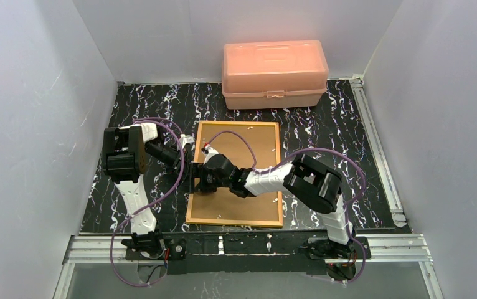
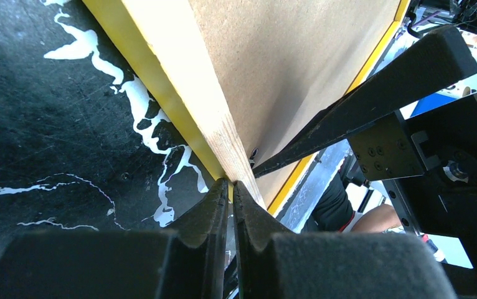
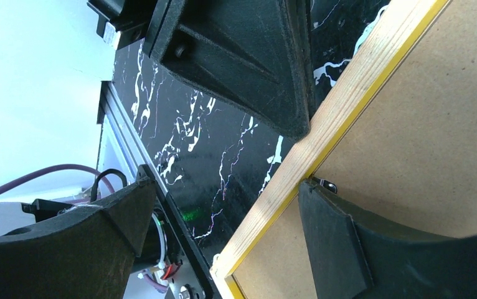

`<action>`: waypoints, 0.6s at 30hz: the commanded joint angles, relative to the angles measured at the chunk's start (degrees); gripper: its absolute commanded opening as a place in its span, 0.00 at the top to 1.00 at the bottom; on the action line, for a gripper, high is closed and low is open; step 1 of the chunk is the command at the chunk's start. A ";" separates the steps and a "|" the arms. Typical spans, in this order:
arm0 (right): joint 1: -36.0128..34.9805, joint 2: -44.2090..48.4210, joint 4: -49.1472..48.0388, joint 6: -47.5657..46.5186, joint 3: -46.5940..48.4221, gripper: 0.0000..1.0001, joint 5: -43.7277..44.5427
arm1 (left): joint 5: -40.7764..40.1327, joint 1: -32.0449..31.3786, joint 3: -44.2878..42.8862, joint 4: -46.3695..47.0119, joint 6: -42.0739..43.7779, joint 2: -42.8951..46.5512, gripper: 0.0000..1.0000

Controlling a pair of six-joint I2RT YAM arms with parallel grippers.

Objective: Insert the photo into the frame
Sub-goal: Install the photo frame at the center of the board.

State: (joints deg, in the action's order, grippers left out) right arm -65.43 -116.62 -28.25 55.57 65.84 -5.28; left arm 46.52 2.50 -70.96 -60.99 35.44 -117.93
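Note:
The frame [image 1: 251, 146] lies face down mid-table, brown back up, with its yellow-orange border showing. My left gripper [image 1: 193, 169] is shut, and its tips touch the frame's left rail [image 2: 180, 93] from outside. My left gripper [image 2: 230, 184] has only a hairline gap between its fingers. My right gripper [image 1: 206, 182] is open and straddles the same rail [image 3: 323, 124]. One finger [image 3: 335, 243] rests on the backing beside a small clip [image 3: 328, 184], and the other finger [image 3: 99, 230] hangs over the table. The photo is out of view.
A salmon-pink plastic box [image 1: 274, 73] stands at the back behind the frame. White walls close in the left, right and back sides. Metal rails run along the near edge [image 1: 248, 244] and the right edge [image 1: 376, 143] of the black marbled table.

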 commanded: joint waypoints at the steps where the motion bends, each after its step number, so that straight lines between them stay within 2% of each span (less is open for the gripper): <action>1: 0.30 -1.14 0.94 -3.12 1.91 0.07 3.44 | -0.01 -0.14 -1.10 -0.78 1.54 0.86 0.94; 9: 0.32 0.77 0.92 -6.66 2.51 0.07 3.26 | 0.34 -0.15 -1.91 -1.67 1.27 1.27 0.94; 18: 2.79 16.43 2.44 -14.26 -2.03 0.01 2.96 | -0.16 1.70 -3.66 -6.68 5.14 3.43 0.94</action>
State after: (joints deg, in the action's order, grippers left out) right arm -64.64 -110.04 -25.23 46.04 65.41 -4.29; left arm 46.30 2.90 -72.75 -63.20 37.06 -117.73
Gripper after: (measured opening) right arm 0.984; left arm 0.061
